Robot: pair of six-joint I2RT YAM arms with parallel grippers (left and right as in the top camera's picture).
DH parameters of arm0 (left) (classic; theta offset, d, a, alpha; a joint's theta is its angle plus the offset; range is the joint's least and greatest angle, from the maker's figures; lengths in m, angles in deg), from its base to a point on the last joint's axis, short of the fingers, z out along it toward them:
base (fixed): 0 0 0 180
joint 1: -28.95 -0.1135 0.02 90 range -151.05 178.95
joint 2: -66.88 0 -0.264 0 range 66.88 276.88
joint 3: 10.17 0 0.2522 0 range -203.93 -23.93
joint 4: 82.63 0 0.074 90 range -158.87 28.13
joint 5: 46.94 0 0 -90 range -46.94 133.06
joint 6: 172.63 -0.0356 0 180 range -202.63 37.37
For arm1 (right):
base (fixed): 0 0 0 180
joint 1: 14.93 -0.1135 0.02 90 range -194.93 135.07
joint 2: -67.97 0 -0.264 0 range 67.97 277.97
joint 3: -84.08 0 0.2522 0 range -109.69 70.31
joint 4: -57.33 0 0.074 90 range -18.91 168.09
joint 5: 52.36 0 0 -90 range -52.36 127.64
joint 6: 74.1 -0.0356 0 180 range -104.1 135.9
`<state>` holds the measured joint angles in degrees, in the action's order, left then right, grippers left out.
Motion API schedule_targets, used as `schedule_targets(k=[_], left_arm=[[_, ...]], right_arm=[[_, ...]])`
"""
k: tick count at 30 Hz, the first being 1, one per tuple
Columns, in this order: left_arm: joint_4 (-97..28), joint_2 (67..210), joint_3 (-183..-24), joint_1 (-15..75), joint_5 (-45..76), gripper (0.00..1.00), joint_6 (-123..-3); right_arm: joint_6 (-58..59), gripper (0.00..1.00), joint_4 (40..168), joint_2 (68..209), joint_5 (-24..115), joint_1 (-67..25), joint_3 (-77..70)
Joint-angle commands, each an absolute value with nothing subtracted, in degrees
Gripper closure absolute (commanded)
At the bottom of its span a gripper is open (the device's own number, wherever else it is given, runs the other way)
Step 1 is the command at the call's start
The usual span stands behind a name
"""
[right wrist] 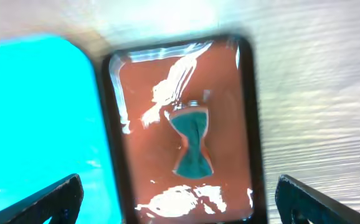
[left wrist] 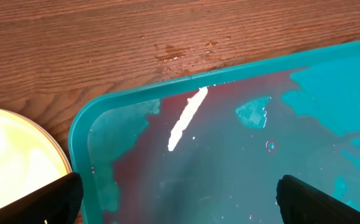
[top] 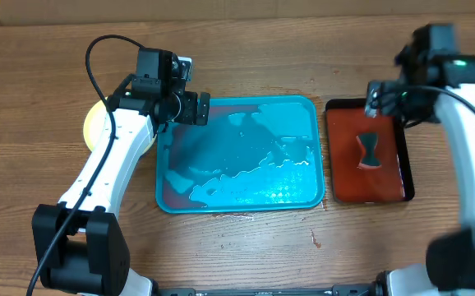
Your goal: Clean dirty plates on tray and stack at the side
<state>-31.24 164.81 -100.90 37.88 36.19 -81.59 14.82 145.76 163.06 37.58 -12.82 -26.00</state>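
Your left gripper hangs open at the turquoise tray's ten o'clock corner; your right gripper, also open, hovers above the dark red tray.

Setting: robotics lab bench. My white left arm and white right arm stand at a brown wood-grain tabletop; a black cable loops exposed.

Teal hourglass-shaped object inside wet dark red tray on wooden table.
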Motion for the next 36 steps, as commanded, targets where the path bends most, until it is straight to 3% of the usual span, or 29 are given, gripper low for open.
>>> schedule_targets(k=[1,18,28,36], left_arm=[[-31.4,164.1,-101.9,38.0,36.0,0.00,-82.7],[-31.4,164.1,-101.9,38.0,36.0,0.00,-82.7],[-31.4,164.1,-101.9,38.0,36.0,0.00,-82.7],[-31.4,164.1,-101.9,38.0,36.0,0.00,-82.7]], right_arm=[[13.9,0.00,149.5,152.7,37.8,-14.6,-32.6],[11.2,0.00,157.1,117.9,39.2,-14.9,-34.2],[11.2,0.00,162.5,115.7,38.6,-14.9,-33.4],[11.4,0.00,153.3,113.9,34.7,-14.8,-28.6]])
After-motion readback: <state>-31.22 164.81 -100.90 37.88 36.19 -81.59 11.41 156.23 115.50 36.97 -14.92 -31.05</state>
